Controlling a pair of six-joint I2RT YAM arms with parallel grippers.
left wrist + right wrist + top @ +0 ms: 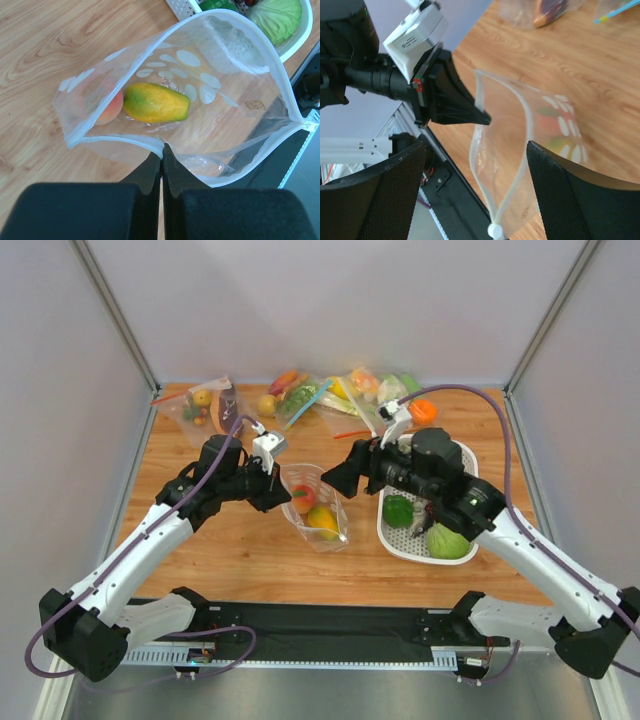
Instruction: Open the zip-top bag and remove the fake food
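Black rail [320, 625]: matte flat bar along the near edge of the tabletop.
Tabletop [230, 555]: smooth board with a warm wood grain.
Left end effector [162, 155]: black fingers pressed flat together with no gap, pinching the near rim of the zip-top bag.
Zip-top bag [315, 508]: soft clear film printed with white oval dots, with a white zip strip round the mouth. It lies mid-tabletop between the two end effectors. The mouth gapes in a wide loop, and a small white slider [494, 231] sits at one end of the zip.
Fake food: two pieces are visible inside the bag. The peach [111, 107] is rounded, orange-red and matte. Just beside it is the yellow fruit [156, 103], elongated, flushed green and faintly ribbed.
Right end effector [475, 150]: broad fingers with black meshed pads stand wide apart, gripping nothing. The bag's zip rim runs between them without visible contact.
White basket [385, 532]: oval perforated plastic, just to the right of the bag.
Cabbage [447, 542]: pale green, smooth and veined, in the basket.
Green pepper [398, 510]: glossy, also in the basket.
Plain clear bags [205, 405]: crinkled film holding assorted plastic produce, lying along the far edge.
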